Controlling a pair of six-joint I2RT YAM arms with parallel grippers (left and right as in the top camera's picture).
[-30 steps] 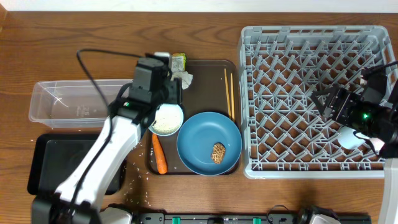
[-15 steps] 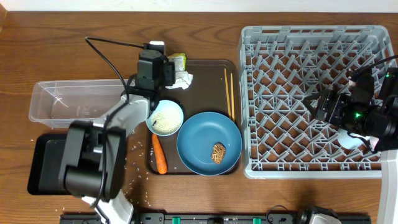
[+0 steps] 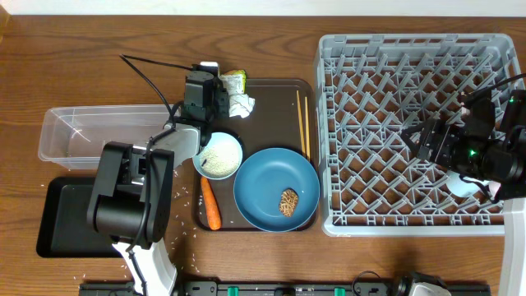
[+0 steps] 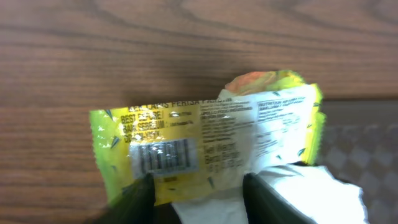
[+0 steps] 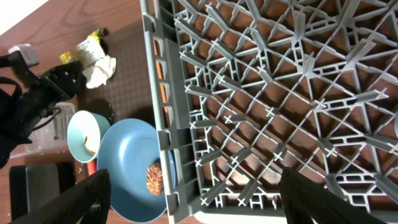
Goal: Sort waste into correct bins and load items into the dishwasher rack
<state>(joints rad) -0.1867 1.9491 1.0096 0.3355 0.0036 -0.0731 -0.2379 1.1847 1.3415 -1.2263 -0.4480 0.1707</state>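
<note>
The green-yellow snack wrapper [image 4: 205,143] lies on the wood at the brown tray's back left corner, also in the overhead view [image 3: 236,80]. Crumpled white paper [image 4: 298,190] touches it, also in the overhead view [image 3: 243,104]. My left gripper [image 4: 199,202] is open, with its fingers either side of the wrapper's near edge. My right gripper [image 3: 417,140] is open and empty over the grey dishwasher rack [image 3: 394,74]. A light blue cup [image 3: 460,182] sits in the rack beside it. The bowl [image 3: 220,156] holds rice. The blue plate [image 3: 267,177] holds the brown food piece [image 3: 288,202]. The carrot [image 3: 211,204] and chopsticks [image 3: 302,123] lie on the tray.
The clear tub [image 3: 90,136] and the black tray [image 3: 62,218] sit left of the brown serving tray [image 3: 275,107]. Rice grains are scattered on the wood near the black tray. The left arm's cable loops over the tub's back side.
My left gripper has moved from over the rice bowl back to the wrapper and paper. My right gripper has shifted slightly left over the rack, still open.
</note>
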